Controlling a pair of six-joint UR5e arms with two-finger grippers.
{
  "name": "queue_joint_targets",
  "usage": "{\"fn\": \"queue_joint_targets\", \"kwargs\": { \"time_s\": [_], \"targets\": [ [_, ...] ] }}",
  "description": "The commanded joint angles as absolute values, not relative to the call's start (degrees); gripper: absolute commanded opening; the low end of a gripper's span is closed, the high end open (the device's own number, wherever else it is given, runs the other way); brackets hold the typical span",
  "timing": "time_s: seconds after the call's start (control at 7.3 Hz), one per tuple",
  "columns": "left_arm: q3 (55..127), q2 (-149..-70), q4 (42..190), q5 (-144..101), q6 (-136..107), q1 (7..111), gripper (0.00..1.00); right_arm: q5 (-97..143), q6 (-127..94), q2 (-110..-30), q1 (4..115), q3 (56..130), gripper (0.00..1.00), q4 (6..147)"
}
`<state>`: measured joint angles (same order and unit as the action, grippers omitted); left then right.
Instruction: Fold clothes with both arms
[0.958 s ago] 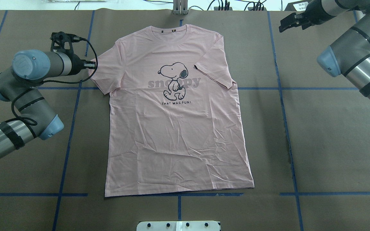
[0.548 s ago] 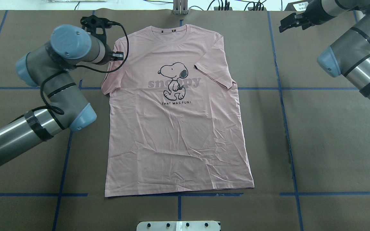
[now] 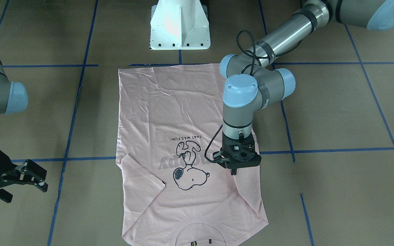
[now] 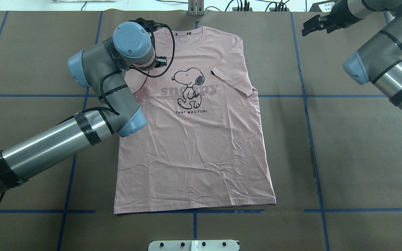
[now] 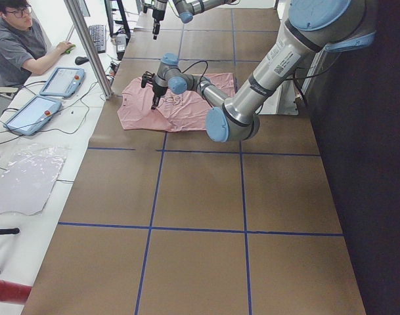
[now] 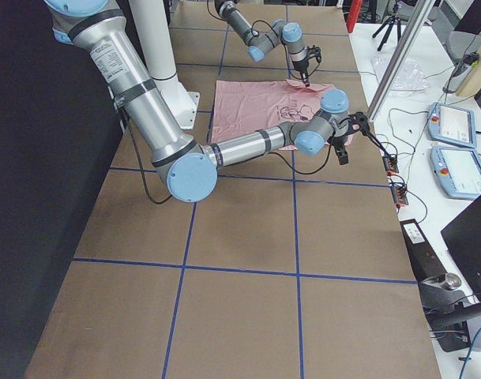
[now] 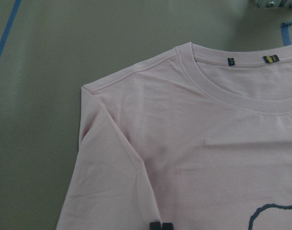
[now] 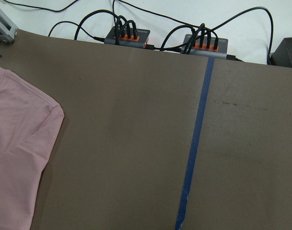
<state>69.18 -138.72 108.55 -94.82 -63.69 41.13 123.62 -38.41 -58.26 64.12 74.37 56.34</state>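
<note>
Since half a second ago the left arm (image 4: 47,146) has swung in over the T-shirt (image 4: 194,146), pulling its sleeve (image 7: 112,167) inward. The left gripper (image 3: 233,172) is pinched tight on that sleeve, just beside the cartoon dog (image 4: 188,87). The shirt lies flat mid-table (image 4: 344,139), print up, collar away from the robot. The right gripper (image 4: 305,28) hangs spread wide, well off past the other sleeve

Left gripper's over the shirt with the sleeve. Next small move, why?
Probably open the left gripper and lift clear. It looks shut on the sleeve of the T-shirt, which already lies folded in beside the dog print; the right gripper is open, off the shirt.
</note>
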Motion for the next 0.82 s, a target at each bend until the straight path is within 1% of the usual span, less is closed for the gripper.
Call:
{"fn": "queue_joint_targets", "kwargs": {
  "time_s": [0.0,0.14,0.27,0.41,0.68],
  "targets": [
    [71.17,-138.43,108.46,-95.18,-62.67,41.04,1.0,123.49,-40.85,-57.92,63.29,75.49,1.0,56.42],
    [75.72,-137.12,108.37,-95.62,-60.66,41.04,1.0,122.01,-47.05,-58.18,61.28,78.28,1.0,57.03],
    [82.9,-132.58,108.46,-98.5,-60.38,41.04,1.0,118.42,-52.59,-58.53,57.87,81.88,1.0,57.74],
    [90.89,-127.67,108.46,-99.92,-60.38,40.96,1.0,115.17,-58.74,-58.62,53.22,87.05,1.0,63.14],
    [103.04,-118.44,108.81,-99.5,-61.69,35.98,1.0,100.98,-69.37,-62.55,39.45,106.59,1.0,79.37]
  ]
}}
